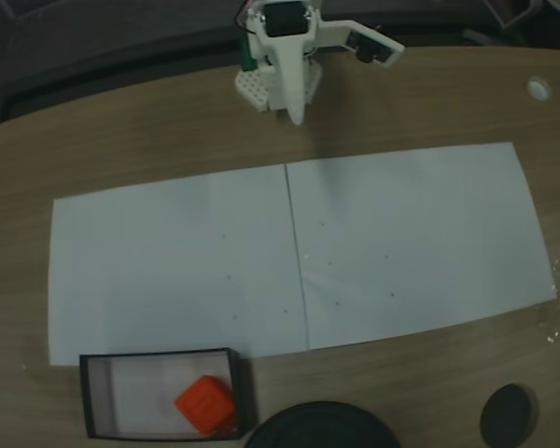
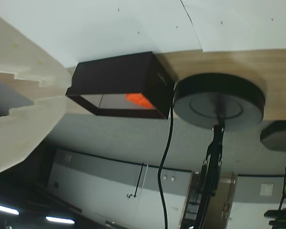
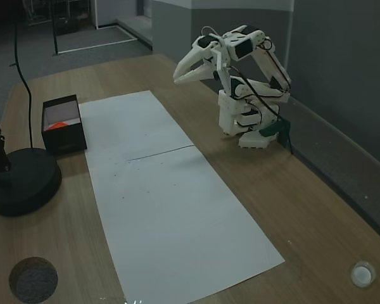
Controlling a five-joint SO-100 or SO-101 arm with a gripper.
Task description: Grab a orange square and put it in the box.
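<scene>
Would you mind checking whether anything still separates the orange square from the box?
Nothing visible does: the orange square already lies inside the box, toward its right end in a fixed view. The end effector is folded back near the arm's base, holding nothing.

A wooden tabletop point(image 1: 429, 103) carries two white paper sheets point(image 1: 177, 261) laid side by side, their edges meeting in a seam across the middle; small dark specks dot them. In a fixed view, a large round black stand base point(image 3: 22, 180) sits near the tabletop's left edge, with a thin black pole rising from it and a black cable point(image 3: 22, 76) running past. A smaller round hole lies toward the near left corner. A small white cap-like round piece point(image 3: 362, 274) rests near the near right corner. In the wrist view, the stand base point(image 2: 219, 102) lies at the tabletop's edge, just beside the paper.
</scene>
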